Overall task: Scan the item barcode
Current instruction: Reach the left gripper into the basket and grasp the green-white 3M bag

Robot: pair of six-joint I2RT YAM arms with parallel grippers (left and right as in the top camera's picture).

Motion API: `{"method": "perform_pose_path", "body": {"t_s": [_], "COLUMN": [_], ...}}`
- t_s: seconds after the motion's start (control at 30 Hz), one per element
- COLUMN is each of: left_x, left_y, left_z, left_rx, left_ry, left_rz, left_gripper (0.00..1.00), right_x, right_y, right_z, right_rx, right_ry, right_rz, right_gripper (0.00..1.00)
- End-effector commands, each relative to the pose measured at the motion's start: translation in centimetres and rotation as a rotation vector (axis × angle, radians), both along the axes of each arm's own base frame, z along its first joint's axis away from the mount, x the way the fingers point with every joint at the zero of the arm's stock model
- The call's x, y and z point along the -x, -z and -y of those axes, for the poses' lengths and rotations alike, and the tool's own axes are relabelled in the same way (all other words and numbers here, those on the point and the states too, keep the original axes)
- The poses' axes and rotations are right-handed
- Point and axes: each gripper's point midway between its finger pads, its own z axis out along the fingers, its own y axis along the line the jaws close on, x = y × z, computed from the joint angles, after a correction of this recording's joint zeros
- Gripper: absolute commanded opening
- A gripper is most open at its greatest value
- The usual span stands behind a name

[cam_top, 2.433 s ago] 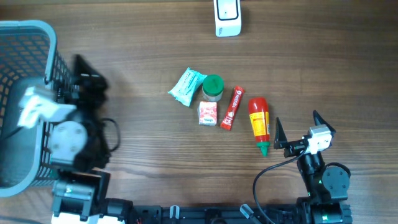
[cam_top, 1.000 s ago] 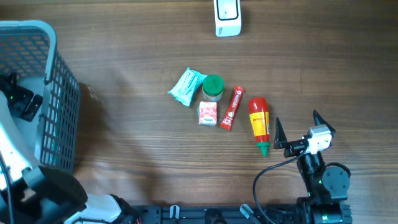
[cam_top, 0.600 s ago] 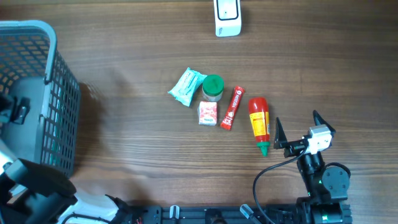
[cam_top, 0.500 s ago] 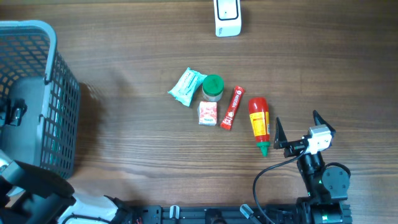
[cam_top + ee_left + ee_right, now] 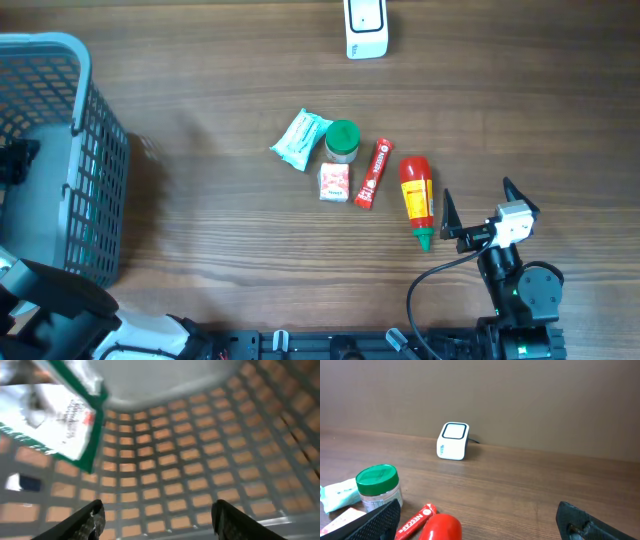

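Both apart and empty: left claw (image 5: pixel 159 512) inside basket (image 5: pixel 200 475), right claw (image 5: pixel 476 188) near bottle (image 5: pixel 416 190).

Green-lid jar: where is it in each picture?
Overhead: green-lid jar mid-table, right beside the teal packet.
Left wrist: not in it; only basket mesh.
Right wrist: lower left.
Shared landmark: white scanner, at the top edge overhead, behind the jar in right wrist.
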Motion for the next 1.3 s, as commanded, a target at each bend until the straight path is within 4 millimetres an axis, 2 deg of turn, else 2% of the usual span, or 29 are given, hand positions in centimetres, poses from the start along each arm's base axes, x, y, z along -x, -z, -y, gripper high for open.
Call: {"method": "perform_pose_path", "body": {"t_s": [0.0,0.23,0.4,0.77,0.93,1.17,1.27], "left_x": [1.0,3.5,4.9,3.6,3.8,4.9,6.0], "left_y": [0.9,2.0,3.4,9.3,11.1,11.5,12.0], "left_z": [2.3,4.6,5.0,5.9,5.6,4.1,3.0], "left_rx": [0.158,0.244,0.239,0.321,0.322,0.285,0.246], "left_ry": [-0.037,-0.023,-0.013,0.138,0.176,0.142,0.118], "left_rz": [-0.062,-0.186,-0.288,-0.404,-0.439,-0.472,-0.520], "left_gripper": [0.70,0.69,0.71,0.71,0.72,0.68,0.67], "right_x": [0.0,0.0,0.0,0.0,0.0,0.0,0.0], "right_y": [-0.2,-0.2,-0.2,-0.2,-0.2,-0.2,-0.2], "right_z": [0.2,0.2,0.2,0.2,0.2,0.2,0.2], "right_rx": [0.017,0.017,0.017,0.017,0.016,0.017,0.017], "right_ry": [0.014,0.014,0.014,0.014,0.014,0.014,0.014], "right_rz": [0.012,0.012,0.012,0.012,0.012,0.012,0.012], "right_gripper": [1.00,1.00,1.00,1.00,1.00,1.00,1.00]}}
